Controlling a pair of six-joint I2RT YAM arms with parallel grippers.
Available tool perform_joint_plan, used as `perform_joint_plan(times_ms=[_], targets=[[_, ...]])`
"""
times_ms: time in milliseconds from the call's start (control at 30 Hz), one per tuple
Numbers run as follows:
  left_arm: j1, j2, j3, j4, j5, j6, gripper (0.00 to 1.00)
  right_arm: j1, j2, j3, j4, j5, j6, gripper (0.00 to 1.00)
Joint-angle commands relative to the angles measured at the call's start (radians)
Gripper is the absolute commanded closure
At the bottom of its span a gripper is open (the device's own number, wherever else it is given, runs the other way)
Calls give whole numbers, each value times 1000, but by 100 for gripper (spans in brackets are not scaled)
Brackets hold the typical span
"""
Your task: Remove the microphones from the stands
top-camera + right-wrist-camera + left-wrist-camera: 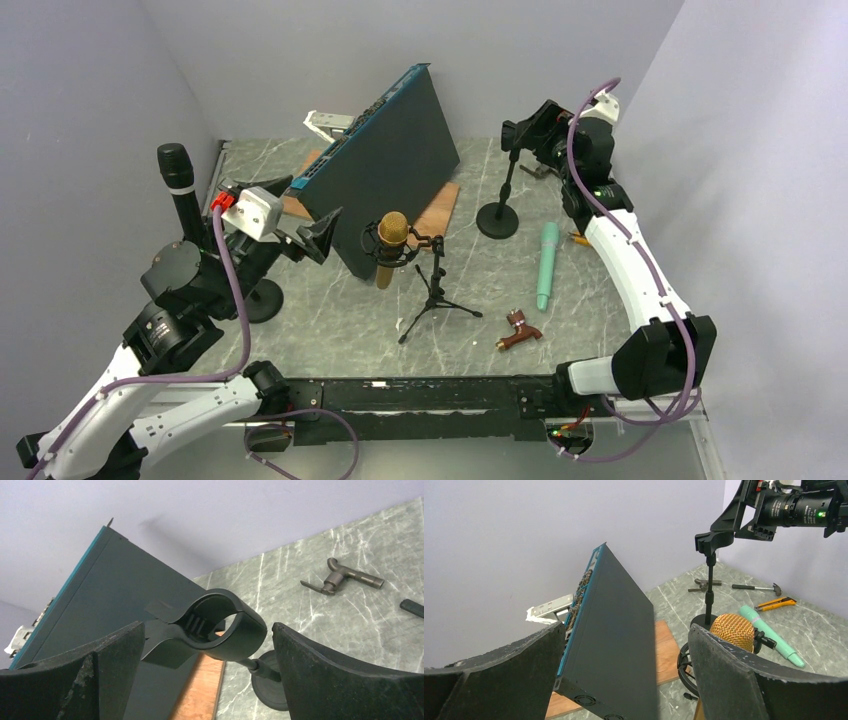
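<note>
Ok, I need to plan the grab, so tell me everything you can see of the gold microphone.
The gold microphone has a round gold mesh head and a tan body. It stands upright in a black ring cradle on a small black tripod, mid-table, just before the leaning dark panel. The cradle alone seems to hold it.

I see a grey-green worktop (pixel 330 330) veined white, a gold mic (pixel 392 229) with mesh head, a mint mic (pixel 547 265), a black stand (pixel 497 218), a dark panel (pixel 390 170) edged teal, a brown board (pixel 438 212) and purple cables (pixel 570 140).
</note>
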State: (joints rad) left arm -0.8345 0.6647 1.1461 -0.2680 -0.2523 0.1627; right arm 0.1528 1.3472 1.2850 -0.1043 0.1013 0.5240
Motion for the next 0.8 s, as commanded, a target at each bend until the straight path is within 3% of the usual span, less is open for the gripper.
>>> perform_joint_plan(times_ms=[0, 233, 467, 767], targets=[[3, -7, 5, 42, -8, -15, 5, -2, 15, 6, 50, 64, 1, 0], [3, -9, -2, 44, 35, -3, 9, -2, 68, 11, 60, 50, 1, 4], [4, -11, -5, 42, 40, 3, 8, -3, 77, -40, 57, 54, -31, 24], [4, -5, -3, 39, 63, -3, 9, 0, 68, -297, 190, 22, -63, 22]])
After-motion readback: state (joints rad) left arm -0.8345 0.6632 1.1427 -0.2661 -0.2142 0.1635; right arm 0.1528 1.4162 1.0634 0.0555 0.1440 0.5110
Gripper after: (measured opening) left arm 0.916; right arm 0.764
